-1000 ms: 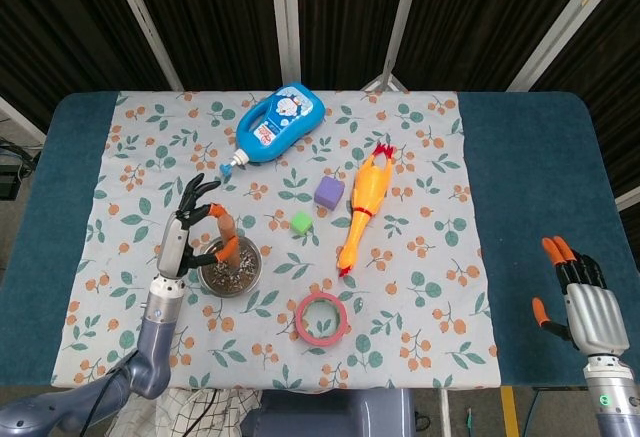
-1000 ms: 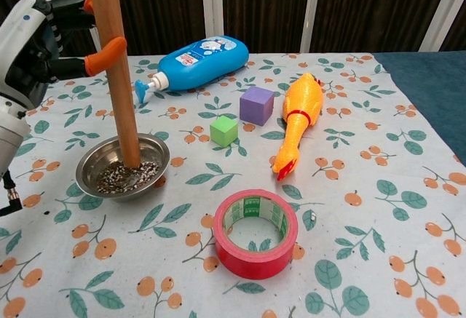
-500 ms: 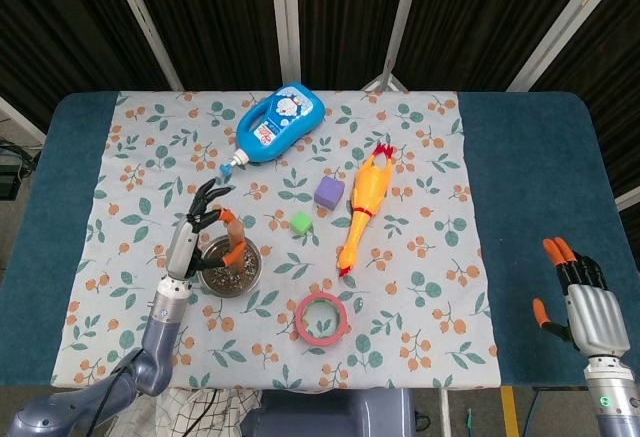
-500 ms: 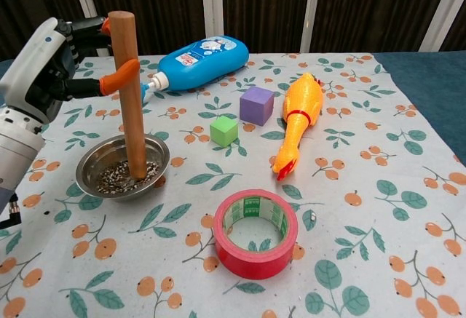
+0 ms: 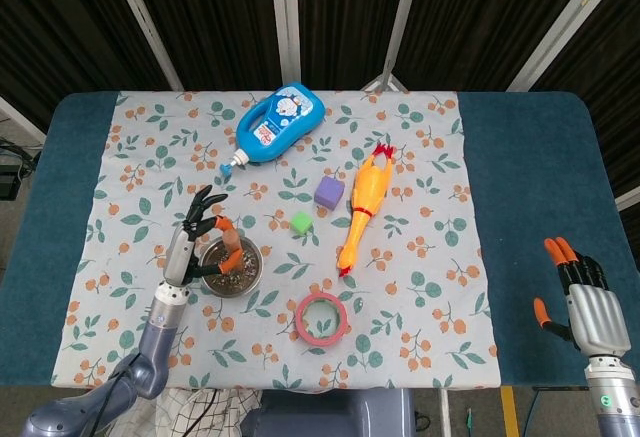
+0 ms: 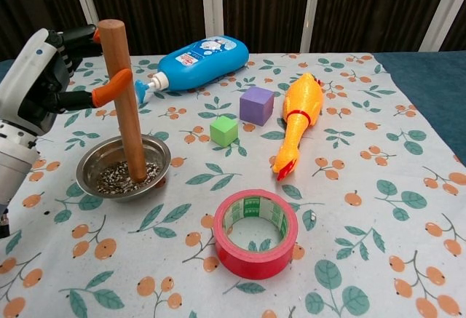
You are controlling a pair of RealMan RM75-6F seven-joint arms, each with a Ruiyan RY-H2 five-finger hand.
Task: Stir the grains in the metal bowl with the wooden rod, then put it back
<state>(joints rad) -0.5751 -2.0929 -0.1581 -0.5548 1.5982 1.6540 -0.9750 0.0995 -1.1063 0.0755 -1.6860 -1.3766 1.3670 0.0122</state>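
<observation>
The left robot hand [image 6: 40, 78] grips the upper part of the wooden rod [image 6: 122, 100], orange-tipped fingers [image 6: 111, 89] wrapped around it and the rest stretched out clear of it. The rod stands nearly upright, its long axis running up and down with a slight lean, its lower end planted among the grains [image 6: 120, 176] in the metal bowl [image 6: 124, 167] directly below the hand. The bowl sits on the flowered cloth [image 5: 420, 287] toward the table [image 5: 530, 177] side nearest this hand, with bare cloth between it and the near and outer edges.

Beyond the hand lies a blue bottle [image 6: 196, 61] on its side, nozzle pointing toward the rod, a short gap between them. Further in from the hand, past the bowl, are a green cube [image 6: 224, 130], a purple cube [image 6: 256, 105] and a yellow rubber chicken [image 6: 297, 120] lying lengthwise, all apart from the bowl. A red tape roll [image 6: 255, 232] lies nearer the front edge, inward of the bowl with open cloth between.

The right robot hand [image 5: 592, 307] hovers over the blue edge on the right side of the table, fingers apart, holding nothing; the cloth on that side is open.
</observation>
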